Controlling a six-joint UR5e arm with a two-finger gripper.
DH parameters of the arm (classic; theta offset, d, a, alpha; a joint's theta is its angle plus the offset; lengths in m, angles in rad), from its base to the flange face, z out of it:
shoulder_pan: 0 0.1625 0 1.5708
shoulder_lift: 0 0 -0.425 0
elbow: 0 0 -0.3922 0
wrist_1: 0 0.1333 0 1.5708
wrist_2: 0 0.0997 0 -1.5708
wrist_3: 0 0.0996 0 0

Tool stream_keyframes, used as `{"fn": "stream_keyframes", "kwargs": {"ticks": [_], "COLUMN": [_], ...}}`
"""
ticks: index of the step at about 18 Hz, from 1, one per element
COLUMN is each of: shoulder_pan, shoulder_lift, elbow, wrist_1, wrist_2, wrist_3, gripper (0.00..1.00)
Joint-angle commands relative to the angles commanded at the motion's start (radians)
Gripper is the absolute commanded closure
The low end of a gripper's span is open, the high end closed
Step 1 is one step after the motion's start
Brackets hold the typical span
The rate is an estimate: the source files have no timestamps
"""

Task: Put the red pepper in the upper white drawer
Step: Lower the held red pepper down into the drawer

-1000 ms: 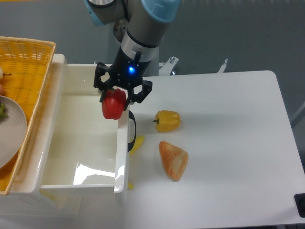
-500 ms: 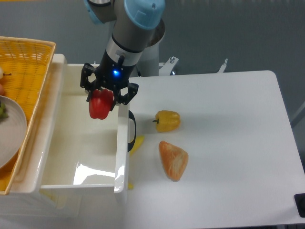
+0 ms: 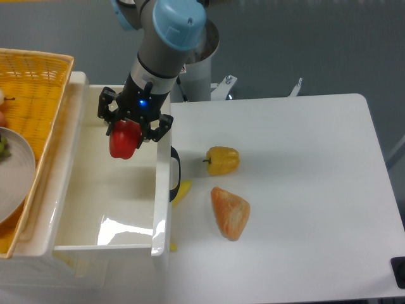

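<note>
1. We see the pincer [image 3: 128, 130] clamped on the red pepper [image 3: 123, 140], its dark fingers at either side of the fruit's upper part, with a blue light glowing on the wrist above.
2. The red pepper hangs in the air over the open inside of the upper white drawer [image 3: 95, 202], toward its far end, and does not touch the drawer's floor or walls as far as we can tell.
3. The drawer's dark curved handle [image 3: 174, 174] sits on its right-hand wall, facing the white surface [image 3: 304, 190].
4. On the surface, near the handle, lies a yellow pepper [image 3: 223, 160], and just in front of it, apart from it, an orange wedge-shaped item [image 3: 230, 212].
5. A small yellow piece [image 3: 181, 190] lies beside the drawer wall below the handle.
6. To the left of the drawer stands a yellow wicker basket [image 3: 38, 69] with a grey plate [image 3: 16, 177] in it.
</note>
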Motion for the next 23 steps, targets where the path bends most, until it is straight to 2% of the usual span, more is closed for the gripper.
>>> {"fn": "stream_keyframes", "kwargs": {"ticks": [23], "shoulder_pan": [-0.035], "shoulder_lift": [-0.028], "elbow": [0.008], "wrist_1": [0.011], "wrist_2": [-0.002], "wrist_3": [0.006], "gripper": [0.51]}}
